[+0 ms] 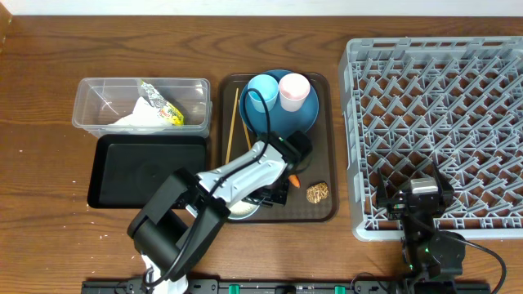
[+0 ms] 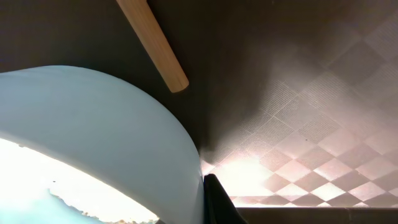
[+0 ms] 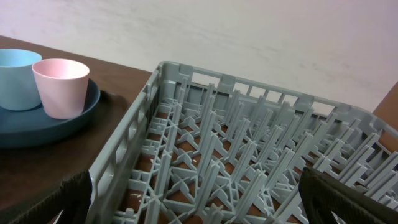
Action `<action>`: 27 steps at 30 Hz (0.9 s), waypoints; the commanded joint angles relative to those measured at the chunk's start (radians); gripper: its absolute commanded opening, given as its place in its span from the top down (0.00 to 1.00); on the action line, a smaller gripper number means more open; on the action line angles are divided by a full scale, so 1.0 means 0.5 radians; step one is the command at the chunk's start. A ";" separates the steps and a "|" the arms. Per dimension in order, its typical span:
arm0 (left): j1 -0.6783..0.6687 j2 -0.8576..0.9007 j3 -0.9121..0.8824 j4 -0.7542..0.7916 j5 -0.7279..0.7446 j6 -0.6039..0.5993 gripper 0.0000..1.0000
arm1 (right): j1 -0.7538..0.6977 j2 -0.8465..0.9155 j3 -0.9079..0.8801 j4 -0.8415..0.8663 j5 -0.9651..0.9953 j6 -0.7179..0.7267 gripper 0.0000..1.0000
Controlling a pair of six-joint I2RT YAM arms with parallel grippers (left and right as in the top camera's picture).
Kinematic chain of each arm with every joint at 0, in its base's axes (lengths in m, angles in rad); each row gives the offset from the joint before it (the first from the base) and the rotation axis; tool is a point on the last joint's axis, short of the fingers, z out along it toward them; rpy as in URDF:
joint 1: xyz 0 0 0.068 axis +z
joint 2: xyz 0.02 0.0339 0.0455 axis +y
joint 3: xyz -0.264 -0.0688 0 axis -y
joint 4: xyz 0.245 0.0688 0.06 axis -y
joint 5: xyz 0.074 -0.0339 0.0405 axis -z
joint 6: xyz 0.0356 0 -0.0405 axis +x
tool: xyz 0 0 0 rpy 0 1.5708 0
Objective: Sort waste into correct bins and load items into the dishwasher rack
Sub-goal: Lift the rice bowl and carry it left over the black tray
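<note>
Orange carrot (image 1: 292, 178) lies on the dark brown serving tray (image 1: 327, 122), between the white-inside bowl (image 1: 243, 210) and the brown lumpy food piece (image 1: 317, 192). The left gripper (image 1: 282, 184) is down at the tray right at the white-inside bowl, fingers either side of its rim. The large round blue plate (image 1: 282, 122) farther back carries the light-blue cup (image 1: 263, 90) and pale pink cup (image 1: 293, 90), with the chopsticks (image 1: 234, 122) alongside. The right gripper (image 1: 417, 194) hangs spread wide over the near corner of the grey rack (image 1: 441, 90).
</note>
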 commanded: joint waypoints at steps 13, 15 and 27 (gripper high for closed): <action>0.027 -0.062 0.053 -0.026 -0.018 0.111 0.94 | -0.015 -0.003 -0.002 -0.008 -0.008 -0.012 0.01; 0.027 -0.062 0.069 -0.047 -0.018 0.130 0.94 | -0.015 -0.003 -0.002 -0.008 -0.008 -0.012 0.01; 0.027 -0.101 0.165 -0.153 -0.027 0.195 0.94 | -0.015 -0.003 -0.002 -0.008 -0.008 -0.012 0.01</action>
